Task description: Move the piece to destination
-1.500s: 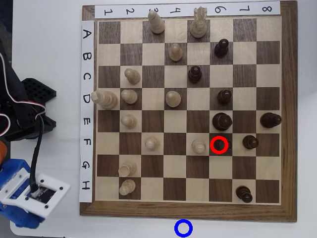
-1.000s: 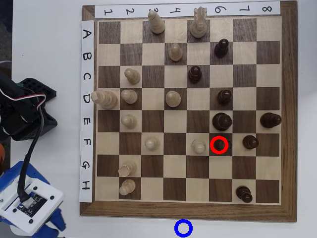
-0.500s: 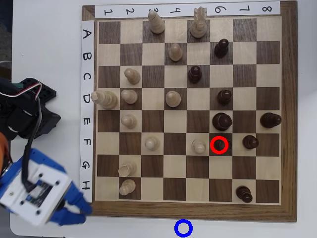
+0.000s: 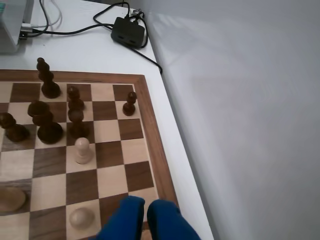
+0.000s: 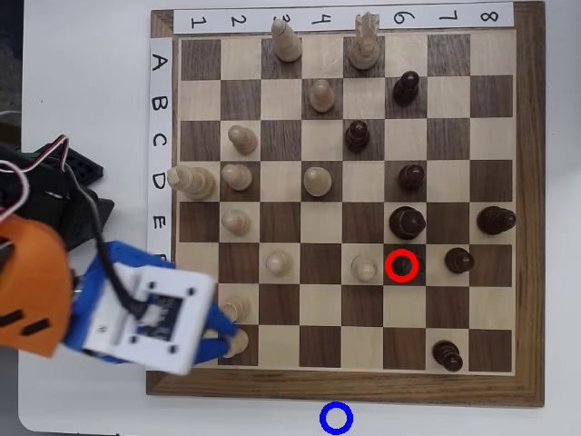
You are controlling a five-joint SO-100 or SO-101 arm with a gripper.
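The piece is a small dark pawn (image 5: 402, 263) inside a red circle outline on the right half of the chessboard (image 5: 345, 386) in the overhead view. In the wrist view it (image 4: 76, 122) stands just behind a cream pawn (image 4: 82, 150). The destination, a blue circle outline (image 5: 336, 418), lies on the white table just below the board's bottom edge; it does not show in the wrist view. My gripper (image 5: 227, 334), with blue fingers (image 4: 125, 220), hangs over the board's lower left corner, far from the piece. Its jaws look shut with nothing between them (image 4: 145, 207).
Big dark pieces (image 5: 407, 221) (image 5: 495, 218) stand right above the piece, and a dark pawn (image 5: 458, 261) to its right. Cream pawns (image 5: 238, 342) (image 5: 277, 263) stand near my gripper. A black adapter with cables (image 4: 127, 31) lies beyond the board.
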